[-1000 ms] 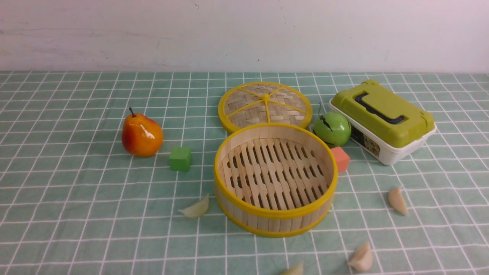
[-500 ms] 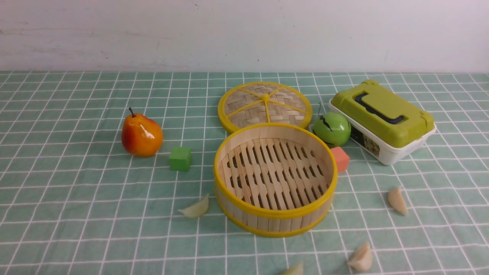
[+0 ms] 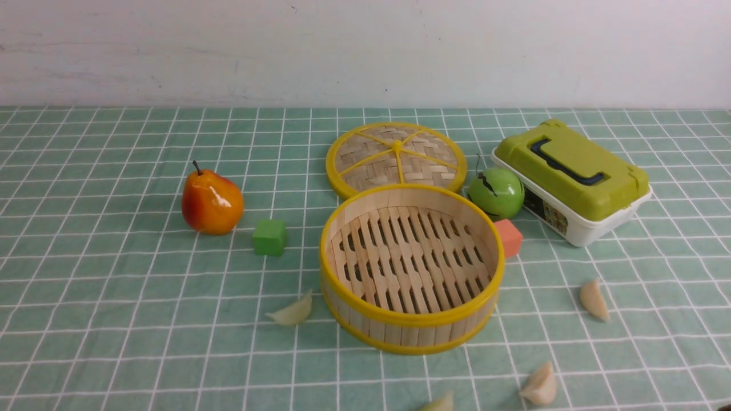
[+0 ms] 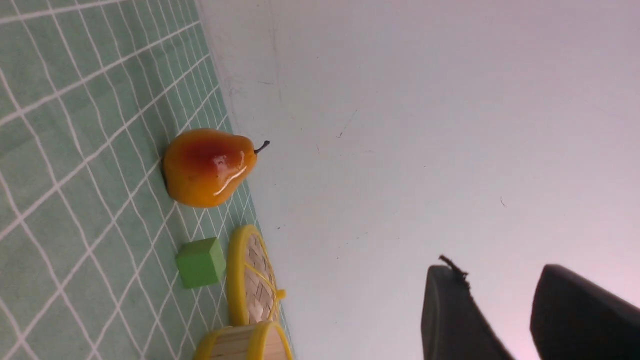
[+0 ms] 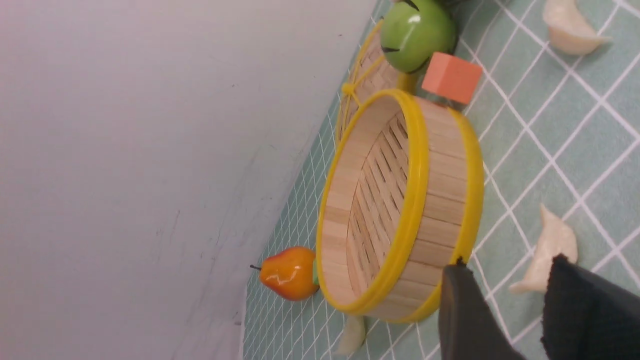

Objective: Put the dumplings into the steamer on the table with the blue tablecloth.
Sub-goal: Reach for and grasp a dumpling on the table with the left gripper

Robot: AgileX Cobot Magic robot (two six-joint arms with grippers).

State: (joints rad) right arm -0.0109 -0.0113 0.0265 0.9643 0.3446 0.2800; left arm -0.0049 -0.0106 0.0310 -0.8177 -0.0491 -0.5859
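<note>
Steamer (image 3: 406, 321) empty: nothing done yet. I count four dumplings (image 3: 294, 311) on tablecloth (image 3: 114, 285): one just left of steamer, one right, two in front. Both spread, holding nothing: left gripper (image 4: 495, 287), right gripper (image 5: 505, 272).

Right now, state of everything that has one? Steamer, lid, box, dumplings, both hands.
steamer: upright, uncovered, empty.
lid: off, flat on the cloth behind the steamer.
dumplings: all four on the cloth, outside the steamer.
green-lidded box: shut.
left hand: open, empty.
right hand: open, empty.
</note>
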